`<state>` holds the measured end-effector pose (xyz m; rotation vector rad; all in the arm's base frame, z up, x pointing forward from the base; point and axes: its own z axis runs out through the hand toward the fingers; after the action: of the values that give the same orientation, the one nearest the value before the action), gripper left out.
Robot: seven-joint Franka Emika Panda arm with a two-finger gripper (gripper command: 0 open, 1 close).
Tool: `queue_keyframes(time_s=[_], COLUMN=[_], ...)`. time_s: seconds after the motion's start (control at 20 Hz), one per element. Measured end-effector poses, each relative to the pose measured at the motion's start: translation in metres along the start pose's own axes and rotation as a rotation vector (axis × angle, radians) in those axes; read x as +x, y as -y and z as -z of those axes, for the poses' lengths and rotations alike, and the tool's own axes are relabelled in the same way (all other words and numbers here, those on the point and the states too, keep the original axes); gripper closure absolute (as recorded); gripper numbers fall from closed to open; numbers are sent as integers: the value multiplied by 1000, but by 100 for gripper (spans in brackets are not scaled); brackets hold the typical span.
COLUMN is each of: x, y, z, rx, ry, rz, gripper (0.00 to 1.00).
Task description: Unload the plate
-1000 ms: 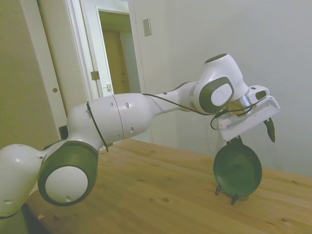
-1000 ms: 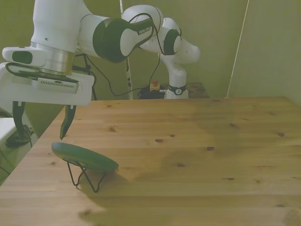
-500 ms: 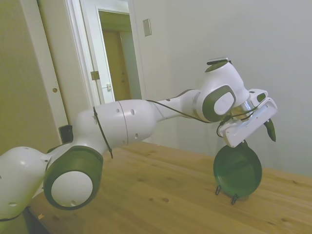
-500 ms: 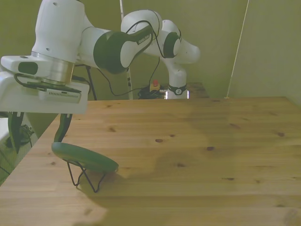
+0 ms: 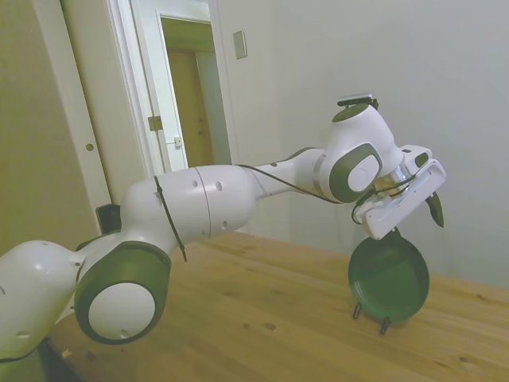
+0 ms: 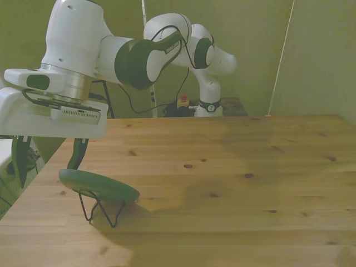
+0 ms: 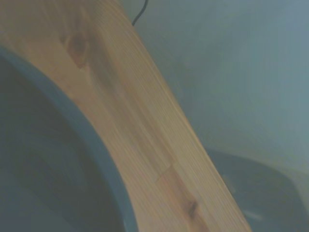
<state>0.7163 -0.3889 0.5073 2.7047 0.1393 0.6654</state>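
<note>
The plate [image 5: 389, 278] is round and dark green, and it leans nearly upright in a thin black wire stand [image 5: 370, 313] on the wooden table. In the front view the plate [image 6: 99, 186] shows edge-on near the front view's left table edge. My gripper [image 6: 49, 161] hangs open and tilted just above the plate's upper rim. One finger [image 6: 77, 156] comes down close to the rim; the other hangs out past the table's edge. In the side view the gripper [image 5: 413, 223] is directly over the plate's top. The wrist view shows the plate's rim [image 7: 104, 159] blurred and close.
The wire stand [image 6: 100, 208] stands close to the table's edge [image 6: 33, 183] at the front view's left. A pale wall rises behind the table in the side view. The wooden table top [image 6: 233, 167] stretches toward the front view's right.
The gripper has sunk a little toward the plate's upper rim and tilted over. The plate and its stand have not moved.
</note>
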Motion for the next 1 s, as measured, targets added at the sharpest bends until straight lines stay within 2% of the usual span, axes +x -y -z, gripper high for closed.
queue_keyframes(time_s=[1.0], x=[-14], y=[13], z=[3], rx=[60], ry=[15], rz=[39], gripper=[100])
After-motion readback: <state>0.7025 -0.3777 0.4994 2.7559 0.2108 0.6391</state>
